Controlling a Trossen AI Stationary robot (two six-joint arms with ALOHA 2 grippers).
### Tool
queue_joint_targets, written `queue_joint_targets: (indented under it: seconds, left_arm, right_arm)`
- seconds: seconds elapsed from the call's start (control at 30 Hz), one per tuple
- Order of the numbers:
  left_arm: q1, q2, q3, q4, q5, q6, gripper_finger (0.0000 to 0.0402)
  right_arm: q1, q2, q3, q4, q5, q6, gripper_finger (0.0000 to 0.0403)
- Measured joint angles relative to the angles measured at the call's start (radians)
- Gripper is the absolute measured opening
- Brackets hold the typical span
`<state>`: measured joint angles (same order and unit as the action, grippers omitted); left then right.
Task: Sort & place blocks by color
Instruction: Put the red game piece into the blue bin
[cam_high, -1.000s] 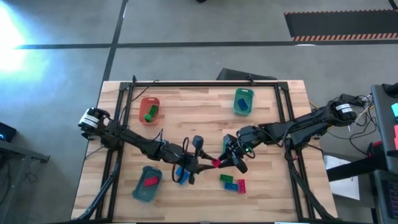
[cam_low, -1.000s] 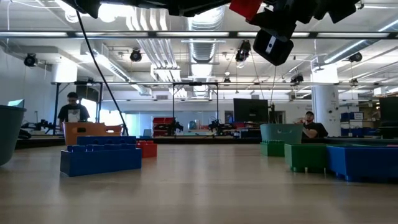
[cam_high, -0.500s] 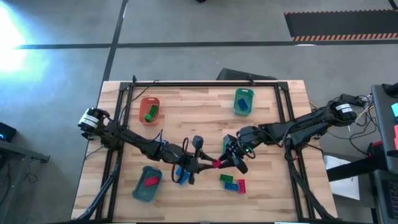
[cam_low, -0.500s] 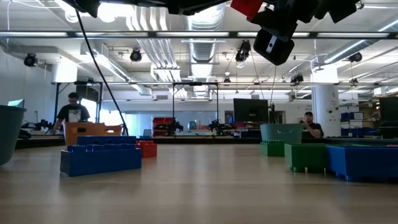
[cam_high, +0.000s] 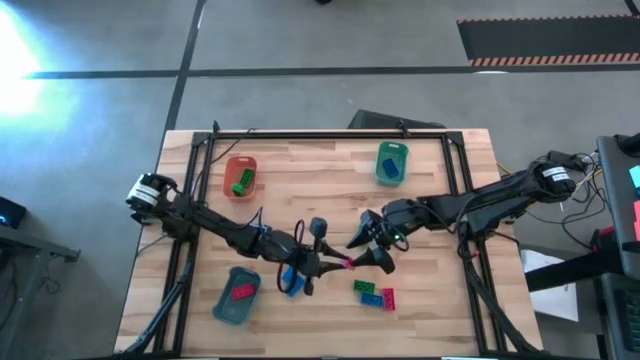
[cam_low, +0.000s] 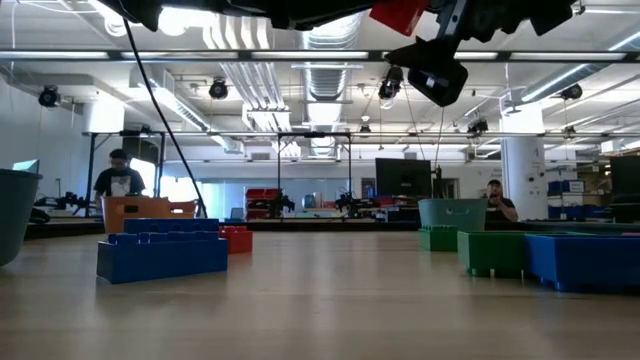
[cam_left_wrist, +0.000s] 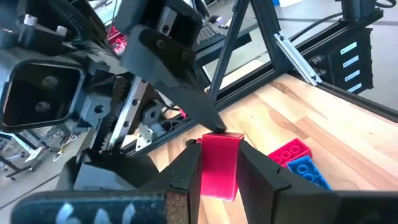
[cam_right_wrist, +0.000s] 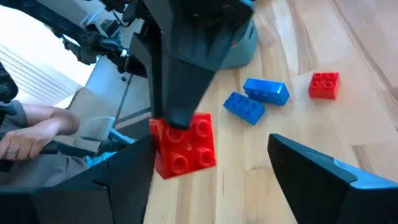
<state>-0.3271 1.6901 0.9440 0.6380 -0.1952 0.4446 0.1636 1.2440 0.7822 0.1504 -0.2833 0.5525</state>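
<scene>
You had the left claw (cam_left_wrist: 219, 163) clamped on the red block (cam_left_wrist: 220, 163); right claw (cam_right_wrist: 211, 171) stood wide. Block looked light, rigid, slick: grip flat sides, not studs.

a red block (cam_left_wrist: 219, 165) is held clear of the table, pinched between dark fingers. two blue blocks (cam_right_wrist: 256, 99) lie touching on the wood, with a small red one (cam_right_wrist: 324, 85) near them. green, blue and red blocks (cam_high: 374, 293) are clustered nearby. other blocks are seen lying in the trays.
</scene>
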Motion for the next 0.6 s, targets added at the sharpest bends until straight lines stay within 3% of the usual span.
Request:
queue_joint_targets:
  seconds: [0.3, 0.6]
  left_arm:
    - [0.000, 0.000, 0.000, -0.039, -0.062, -0.059, 0.0066]
    - [-0.002, -0.037, 0.006, -0.204, -0.128, -0.258, 0.0066]
  right_arm:
    - [-0.022, -0.126, 0.000, -0.257, 0.033, -0.002, 0.0293]
    - [-0.021, -0.278, 0.000, -0.614, 0.373, 0.080, 0.0276]
